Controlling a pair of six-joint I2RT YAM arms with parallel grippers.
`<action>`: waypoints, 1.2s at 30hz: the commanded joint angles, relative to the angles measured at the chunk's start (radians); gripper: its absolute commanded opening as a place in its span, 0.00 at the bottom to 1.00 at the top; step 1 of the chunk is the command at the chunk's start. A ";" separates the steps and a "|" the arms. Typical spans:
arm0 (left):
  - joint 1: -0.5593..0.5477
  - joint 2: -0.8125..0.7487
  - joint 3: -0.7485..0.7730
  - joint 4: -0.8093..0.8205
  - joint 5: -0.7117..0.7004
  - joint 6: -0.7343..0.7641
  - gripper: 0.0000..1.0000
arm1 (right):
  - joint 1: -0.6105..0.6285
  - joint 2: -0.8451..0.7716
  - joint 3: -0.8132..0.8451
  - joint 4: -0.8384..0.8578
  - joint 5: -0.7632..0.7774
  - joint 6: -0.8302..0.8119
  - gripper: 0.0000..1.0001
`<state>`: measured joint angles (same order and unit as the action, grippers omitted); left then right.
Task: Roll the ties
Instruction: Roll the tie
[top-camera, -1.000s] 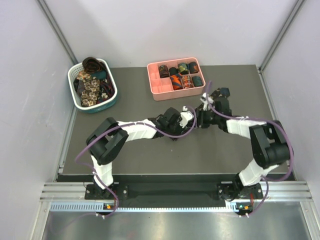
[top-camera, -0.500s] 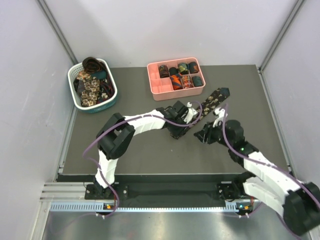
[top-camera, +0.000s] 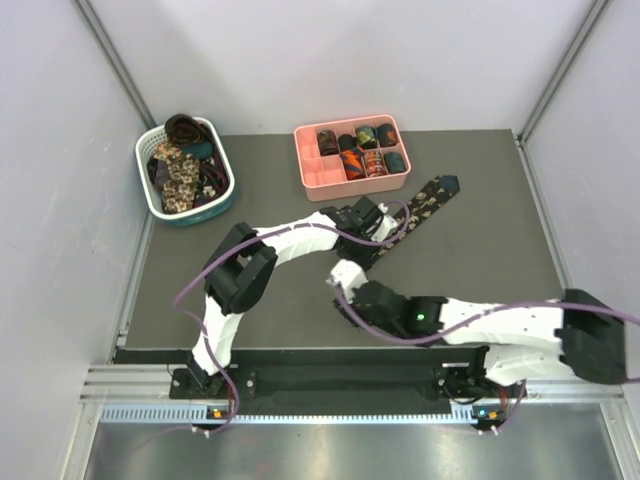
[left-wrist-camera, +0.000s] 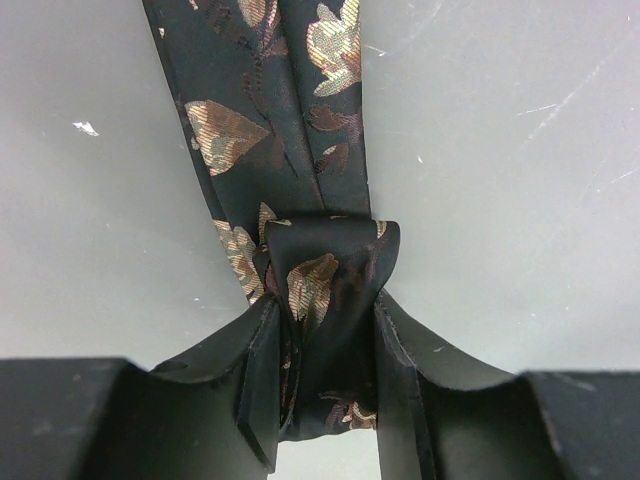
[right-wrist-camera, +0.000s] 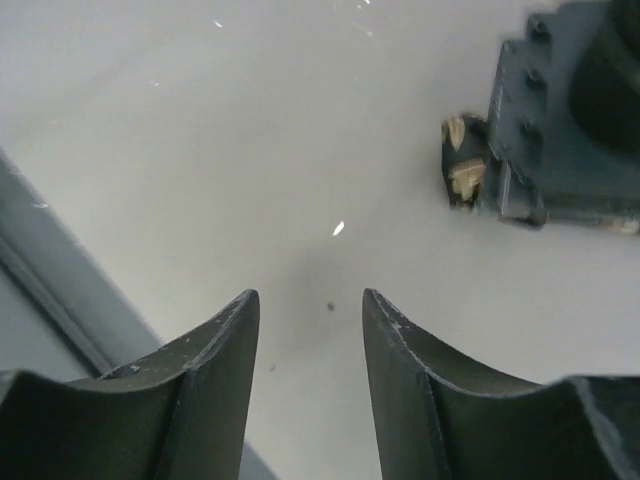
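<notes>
From above, we see the left gripper (top-camera: 372, 243) in the middle of the tabletop (top-camera: 480, 255). It holds the thin end of a dark flowery tie (top-camera: 425, 203). The rest of the tie lies flat and straight, pointing away to the right. We think it is laid out like that so it is ready to roll up. The right gripper (top-camera: 343, 280) is moving above the table, just beside the left one, holding nothing. At the back, rolled ties (top-camera: 365, 150) sit in the pink tray (top-camera: 312, 180). More loose ties (top-camera: 180, 178) wait in the basket (top-camera: 146, 185).

From the left wrist, we see the gripper pinching the folded end of the tie. We think the fold is the small start of a roll, and the tight pinch stops it from popping open.

From the right wrist, the fingers (right-wrist-camera: 225, 350) are spread apart with only bare tabletop between them. The left gripper shows off to one side, so this one is near enough to help.
</notes>
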<state>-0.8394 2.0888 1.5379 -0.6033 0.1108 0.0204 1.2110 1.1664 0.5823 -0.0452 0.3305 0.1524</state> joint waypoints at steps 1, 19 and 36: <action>-0.026 0.094 -0.036 -0.266 0.067 -0.030 0.33 | 0.073 0.139 0.201 -0.103 0.260 -0.103 0.47; -0.026 0.168 0.054 -0.406 0.096 0.016 0.33 | 0.076 0.806 0.752 -0.582 0.676 -0.192 0.57; -0.026 0.237 0.140 -0.497 0.110 0.026 0.32 | -0.011 1.003 0.812 -0.536 0.717 -0.237 0.60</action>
<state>-0.8394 2.2108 1.7504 -0.8322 0.1223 0.0582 1.2373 2.1269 1.3415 -0.5591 1.0477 -0.1036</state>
